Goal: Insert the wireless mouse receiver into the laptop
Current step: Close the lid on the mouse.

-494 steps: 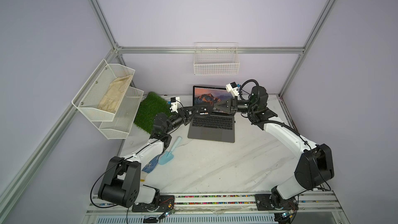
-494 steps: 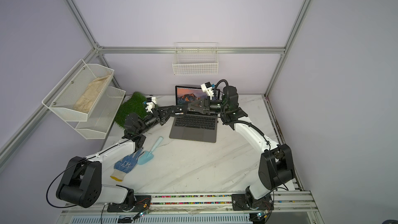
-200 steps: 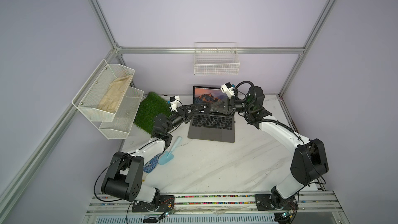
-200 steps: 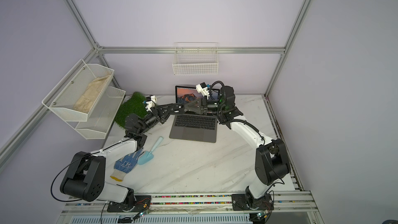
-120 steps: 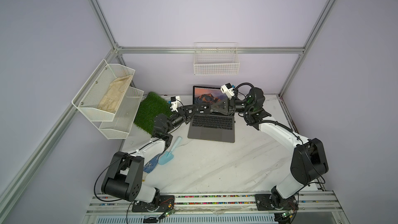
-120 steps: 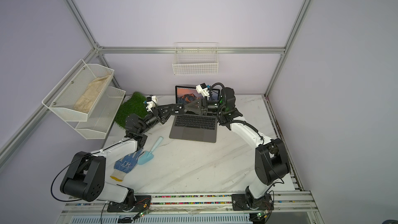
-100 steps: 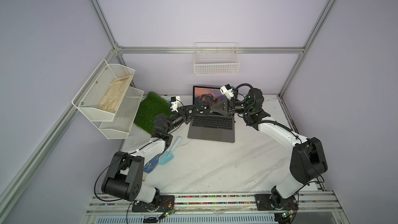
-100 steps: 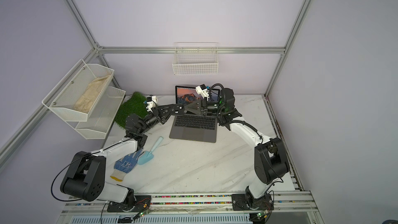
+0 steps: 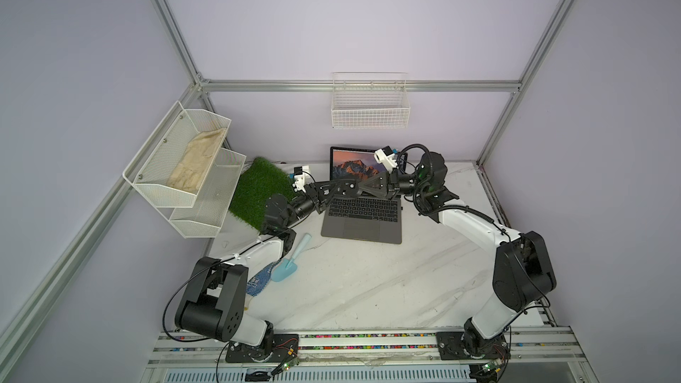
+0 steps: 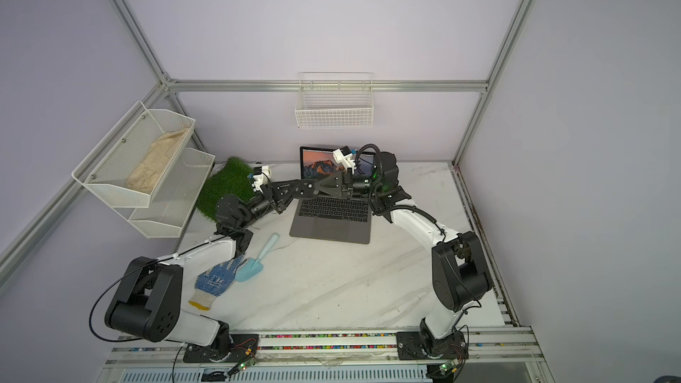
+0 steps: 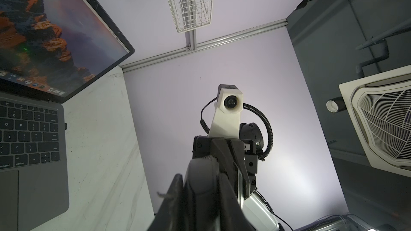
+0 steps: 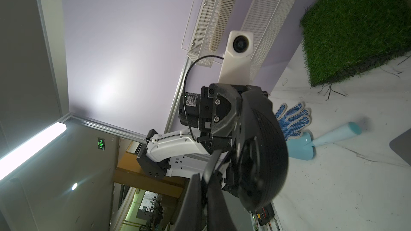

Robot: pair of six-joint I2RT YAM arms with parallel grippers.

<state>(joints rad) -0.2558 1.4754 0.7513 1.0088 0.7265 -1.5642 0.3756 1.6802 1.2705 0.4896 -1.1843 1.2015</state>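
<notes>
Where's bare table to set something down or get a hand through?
Free: the broad marble stretch of the table in front of the laptop, from the trowel across to the right arm. Crowded: over the keyboard, where the left gripper and right gripper meet; front-left holds trowel and glove.

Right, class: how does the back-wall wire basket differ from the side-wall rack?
The basket is open wire grid, the rack fine mesh. The basket has one tier and looks empty; the rack has two, with beige cloth in the upper. Both are white and wall-mounted.
</notes>
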